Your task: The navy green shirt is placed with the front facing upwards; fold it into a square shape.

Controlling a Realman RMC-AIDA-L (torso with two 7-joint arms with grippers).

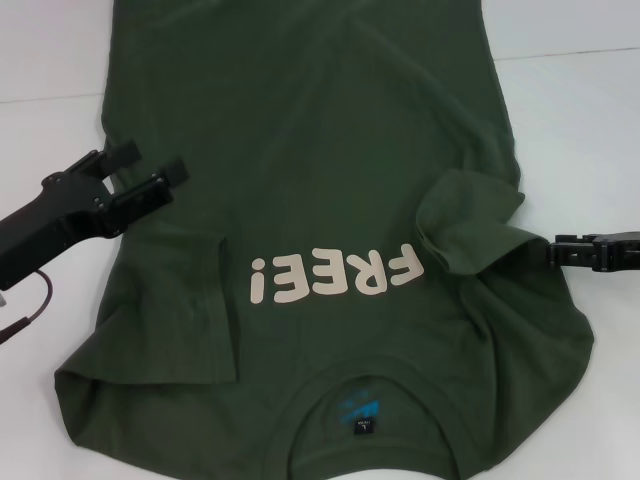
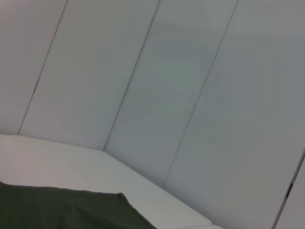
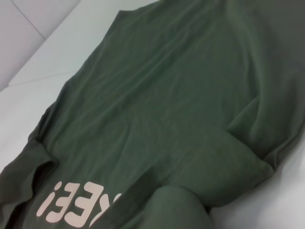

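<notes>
The navy green shirt (image 1: 330, 180) lies front up on the white bench (image 1: 590, 110), collar at the near edge w/ the small black label (image 1: 364, 427) and blue print showing inside the neck, hem running off toward the far side. Pale block letters "FREE!" (image 1: 335, 278) read upside down across the chest.

Both sleeves are already folded inward over the body: the left one lies flat beside the letters, the right one sits bunched up in a rumpled fold just right of the "F".

Left gripper (image 1: 150, 175) is over the shirt's left edge, mid-body, jaws spread apart w/ nothing between them; cannot tell if it touches the cloth. Right gripper (image 1: 560, 250) is at the shirt's right edge, next to the bunched sleeve; its tips reach the fabric there, but cannot tell whether the jaws are spread or pinching cloth.

Left wrist view: only a corner of green cloth (image 2: 62, 210), bench and grey wall panels (image 2: 190, 95). Right wrist view: shirt body (image 3: 171, 95) w/ wrinkles and part of the lettering.
</notes>
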